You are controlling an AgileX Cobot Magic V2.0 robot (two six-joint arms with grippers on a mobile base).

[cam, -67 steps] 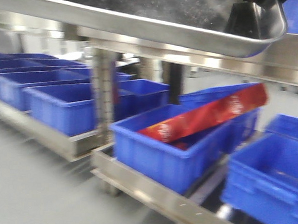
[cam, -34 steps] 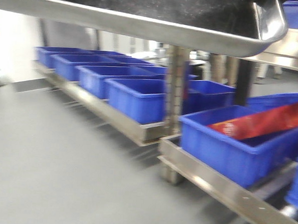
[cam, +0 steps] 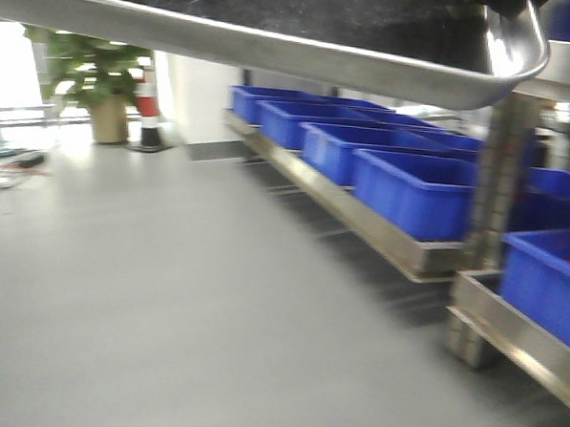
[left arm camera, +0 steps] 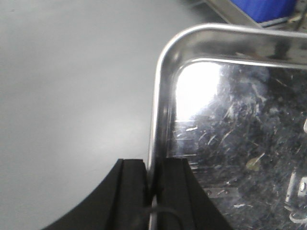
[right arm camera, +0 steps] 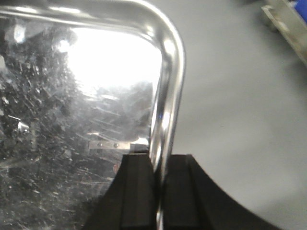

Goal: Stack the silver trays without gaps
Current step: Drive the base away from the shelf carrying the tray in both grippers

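Grey floor (cam: 166,293), seemingly open, beside tray (cam: 275,46)

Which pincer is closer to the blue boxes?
Right. The right pincer grips the tray on the side toward the blue boxes; the left pincer grips its opposite rim, farther away.

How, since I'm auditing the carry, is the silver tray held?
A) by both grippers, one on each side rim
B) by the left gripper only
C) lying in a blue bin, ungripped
A: the left gripper and the right gripper each pinch the rim of the silver tray.
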